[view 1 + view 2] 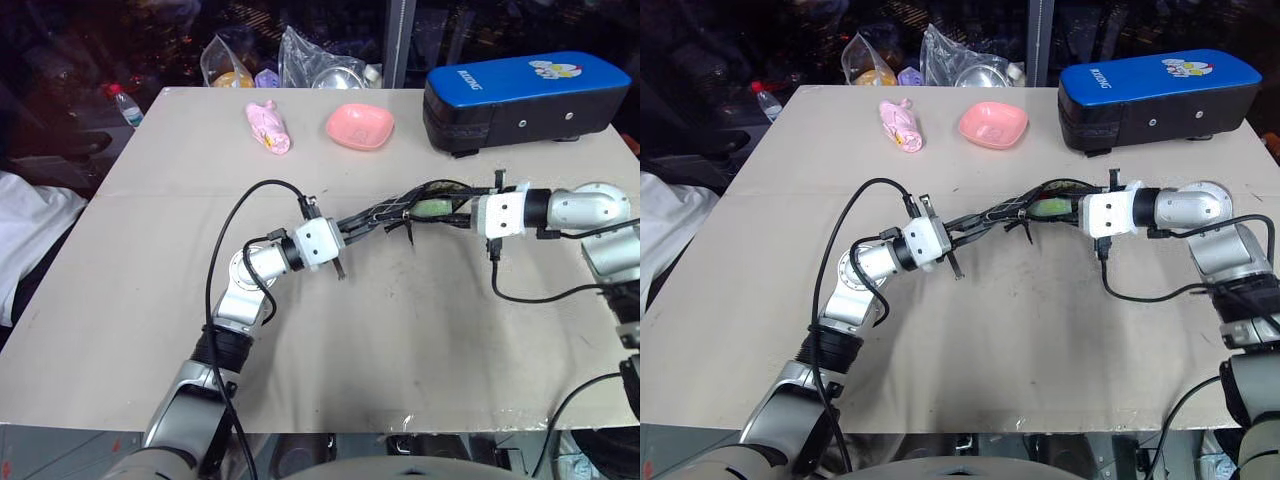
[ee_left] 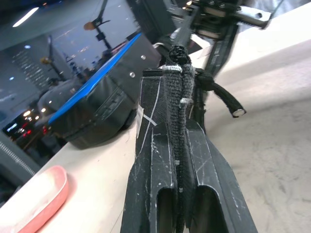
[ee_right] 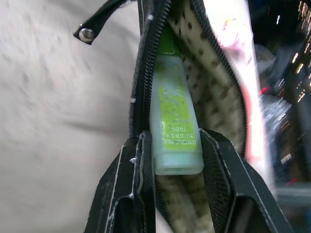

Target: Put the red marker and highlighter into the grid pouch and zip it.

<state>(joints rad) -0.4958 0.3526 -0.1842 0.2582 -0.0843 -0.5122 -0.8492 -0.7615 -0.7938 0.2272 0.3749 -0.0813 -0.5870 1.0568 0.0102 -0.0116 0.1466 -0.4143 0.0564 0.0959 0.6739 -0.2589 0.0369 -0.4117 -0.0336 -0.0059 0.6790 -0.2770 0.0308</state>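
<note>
blue case upper right reads "BOXING" | highlighter between my right tool fingers, gripped, inside grid pouch | left tool clamped on pouch edge

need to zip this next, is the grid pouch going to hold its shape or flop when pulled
Probably floppy: the grid pouch is thin fabric, hanging stretched between the left end effector and the right end effector. Its open mouth gapes unevenly around the highlighter, so it likely sags if one end is released. It looks light.
</note>
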